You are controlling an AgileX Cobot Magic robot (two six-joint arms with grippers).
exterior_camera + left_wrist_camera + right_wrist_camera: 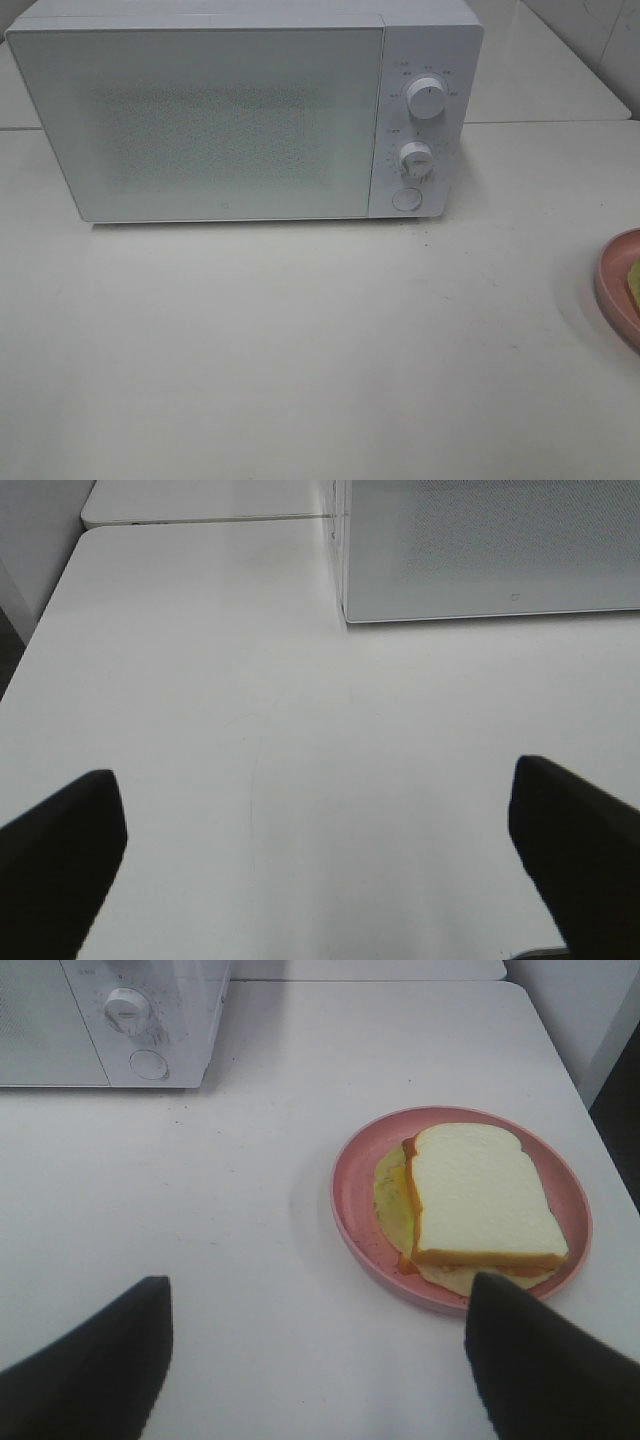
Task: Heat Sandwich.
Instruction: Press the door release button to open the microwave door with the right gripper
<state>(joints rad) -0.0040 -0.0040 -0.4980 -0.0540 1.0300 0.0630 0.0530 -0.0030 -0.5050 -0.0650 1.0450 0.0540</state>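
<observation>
The left tool [312, 785] is hanging open over the table [200, 680] before the shut microwave [490, 550], and the right tool [320, 1295] is gaping empty just short of the sandwich [480, 1195] on its pink plate [350, 1195], so opening the door is probably coming first.

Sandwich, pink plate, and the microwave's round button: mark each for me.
sandwich [480, 1195], right wrist view, middle of top bread slice
pink plate [345, 1200], right wrist view, bare rim
microwave button [405, 199], exterior high view, its round face
</observation>
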